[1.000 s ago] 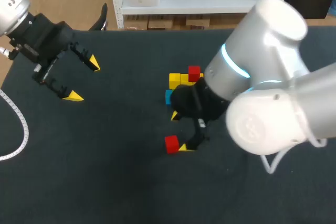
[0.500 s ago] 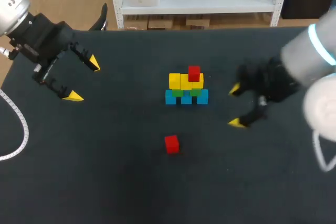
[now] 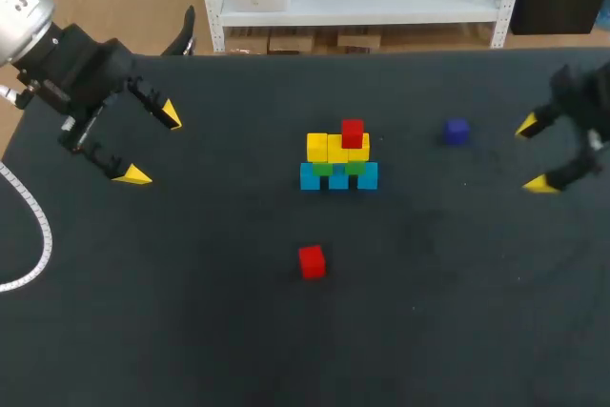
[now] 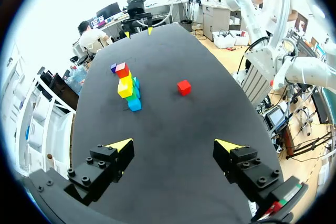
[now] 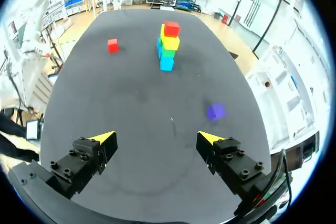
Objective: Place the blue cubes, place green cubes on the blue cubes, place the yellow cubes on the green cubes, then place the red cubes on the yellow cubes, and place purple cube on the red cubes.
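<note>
Stack status: a row of small, solid-coloured blue cubes (image 3: pixel 338 177) stands at the middle of the dark, matte, cloth-like table (image 3: pixel 191 312). Green cubes (image 3: pixel 324 169) sit on it, yellow cubes (image 3: pixel 329 148) on those, and one red cube (image 3: pixel 353 131) sits on the yellow tier toward its right end. Step in hand, as judged: the red tier, partly done. A second red cube (image 3: pixel 312 261) lies alone on the table, well apart from the stack on its near side in the head view. The purple cube (image 3: pixel 457 131) lies alone between the stack and the right gripper (image 3: pixel 534 154). The right gripper hangs near the table's right edge with its fingers wide apart, holding nothing. The left gripper (image 3: pixel 152 145) hangs over the table's far left part, fingers likewise apart and empty. The next move probably calls for a gripper to descend squarely over the second red cube, close on two opposite faces, and set it on the yellow tier beside the first without nudging the stack. All cubes show flat faces, crisp edges and an even, unglossy finish. Their material cannot be told, though they look rigid and light, so a knock would likely shift them.
</note>
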